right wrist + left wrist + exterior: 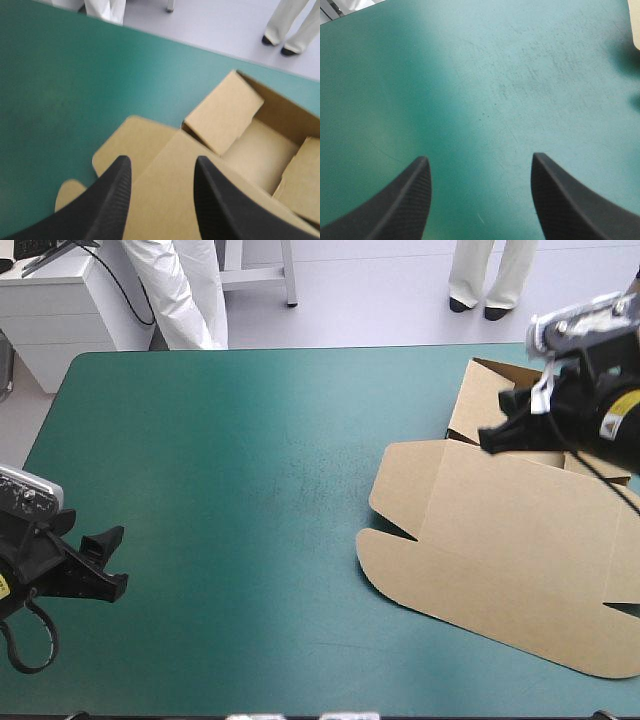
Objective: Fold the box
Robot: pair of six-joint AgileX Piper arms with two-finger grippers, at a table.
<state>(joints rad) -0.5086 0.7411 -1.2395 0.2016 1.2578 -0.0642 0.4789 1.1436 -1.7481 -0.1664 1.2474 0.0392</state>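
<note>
The brown box (500, 530) lies at the table's right side, its lid panel spread flat toward the near edge and its tray walls raised at the far right. In the right wrist view the box (235, 125) shows its upright walls and an inner flap ahead of the fingers. My right gripper (497, 428) hovers open above the seam between lid and tray; its fingers (112, 200) stand apart over the flat lid with nothing between them. My left gripper (103, 562) is open at the near left, far from the box, over bare teal-green cover (485, 100).
The teal-green table (220, 480) stretches wide between the two arms. A white cabinet (60, 300) stands beyond the far left corner. The box's lid reaches close to the table's right edge.
</note>
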